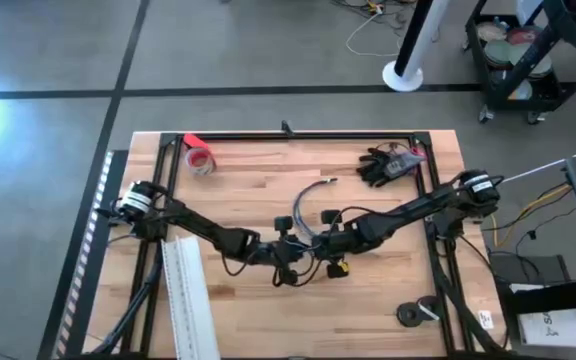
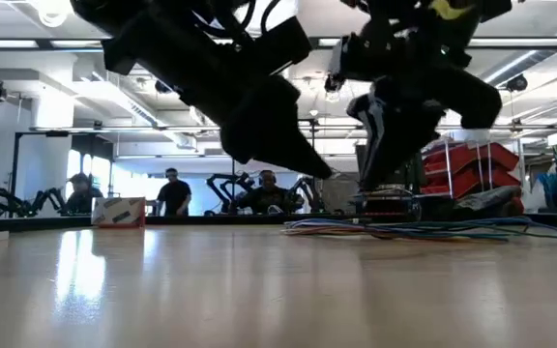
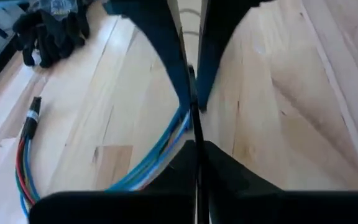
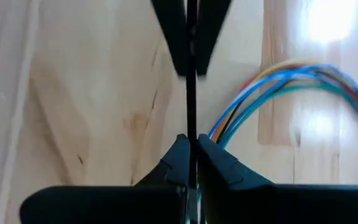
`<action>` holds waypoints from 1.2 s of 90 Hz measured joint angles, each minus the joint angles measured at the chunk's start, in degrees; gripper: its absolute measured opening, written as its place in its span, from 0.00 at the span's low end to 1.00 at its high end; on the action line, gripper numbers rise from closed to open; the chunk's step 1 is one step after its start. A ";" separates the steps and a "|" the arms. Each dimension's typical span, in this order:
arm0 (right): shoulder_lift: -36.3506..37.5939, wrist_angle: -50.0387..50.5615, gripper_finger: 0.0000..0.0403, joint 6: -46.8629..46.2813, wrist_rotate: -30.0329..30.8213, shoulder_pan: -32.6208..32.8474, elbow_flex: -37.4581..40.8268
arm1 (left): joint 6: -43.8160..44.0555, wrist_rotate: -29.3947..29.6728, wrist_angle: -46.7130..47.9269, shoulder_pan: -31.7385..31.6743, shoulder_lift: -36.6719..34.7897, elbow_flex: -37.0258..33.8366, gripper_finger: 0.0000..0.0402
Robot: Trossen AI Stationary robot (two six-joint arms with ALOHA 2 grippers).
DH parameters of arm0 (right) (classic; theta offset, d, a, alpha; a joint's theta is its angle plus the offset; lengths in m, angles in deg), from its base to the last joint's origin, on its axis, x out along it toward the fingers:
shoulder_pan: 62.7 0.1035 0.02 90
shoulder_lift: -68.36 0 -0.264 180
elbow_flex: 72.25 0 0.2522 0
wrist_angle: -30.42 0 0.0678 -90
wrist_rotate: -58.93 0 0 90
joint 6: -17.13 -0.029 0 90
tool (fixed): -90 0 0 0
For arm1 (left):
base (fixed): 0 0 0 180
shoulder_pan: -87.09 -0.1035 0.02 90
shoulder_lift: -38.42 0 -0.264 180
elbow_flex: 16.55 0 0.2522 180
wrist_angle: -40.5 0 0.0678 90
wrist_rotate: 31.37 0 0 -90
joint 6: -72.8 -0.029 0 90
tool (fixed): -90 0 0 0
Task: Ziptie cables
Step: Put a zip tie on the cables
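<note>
From above, the two arms meet at the middle of the bench (image 1: 388, 300), the left pincer (image 1: 286, 250) and right pincer (image 1: 320, 240) nearly touching, with the cables (image 1: 305, 203) curving away from that meeting point toward the far side; the pincers likely sit this close so both can work on one thin thing at the bundle. A white strip (image 1: 190, 300), a red tape roll (image 1: 199, 158) and black gloves (image 1: 383, 165) lie well apart, out of the way. At bench height, the cables (image 2: 404, 229) lie flat on the wood, and both pincers hang just above them, tips angled toward each other. The left wrist view shows the left pincer (image 3: 194, 149) clenched on a thin dark strand, probably the ziptie (image 3: 197, 127), which runs straight to the other arm's closed fingers (image 3: 166, 56), the cables (image 3: 157, 152) passing beside it. The right wrist view shows the same: the right pincer (image 4: 190, 146) is clenched on the ziptie (image 4: 191, 93), held taut between both arms, the cables (image 4: 278, 87) arching just beside. Whether the strand circles the bundle I cannot tell.
</note>
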State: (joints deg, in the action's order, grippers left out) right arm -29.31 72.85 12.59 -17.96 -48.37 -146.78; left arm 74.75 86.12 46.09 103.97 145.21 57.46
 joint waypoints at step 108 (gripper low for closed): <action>0.08 -4.71 0.10 -5.12 3.17 -0.09 3.89 | 17.03 22.80 -13.31 10.31 -40.44 -37.06 0.00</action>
State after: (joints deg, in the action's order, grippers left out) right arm -29.23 68.14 7.47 -14.78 -48.46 -142.89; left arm 91.78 108.92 32.78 114.29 104.77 20.40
